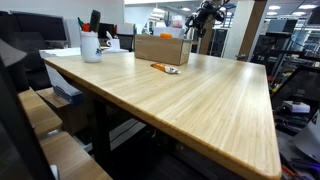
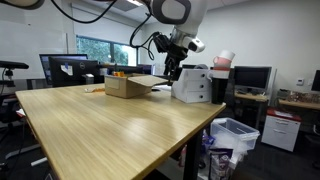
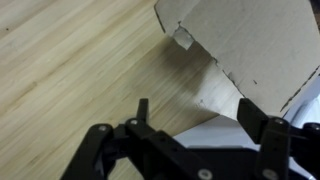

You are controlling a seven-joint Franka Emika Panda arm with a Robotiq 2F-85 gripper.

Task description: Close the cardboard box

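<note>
The cardboard box [image 1: 162, 48] stands at the far end of the wooden table, also seen in an exterior view [image 2: 126, 86], with a flap folded outward toward the arm. My gripper [image 2: 172, 72] hangs just beyond the box's open side, in an exterior view [image 1: 196, 27] above and behind it. In the wrist view the gripper [image 3: 198, 112] is open. Its fingers [image 3: 143, 108] stand wide apart over the table, and the brown flap [image 3: 250, 45] lies ahead of them and off to the right without being pinched.
A white cup with pens [image 1: 91, 45] stands on the table's left side. A small orange object [image 1: 165, 68] lies in front of the box. A white set of drawers [image 2: 195, 85] sits on the table's end, and a bin [image 2: 236, 135] stands on the floor.
</note>
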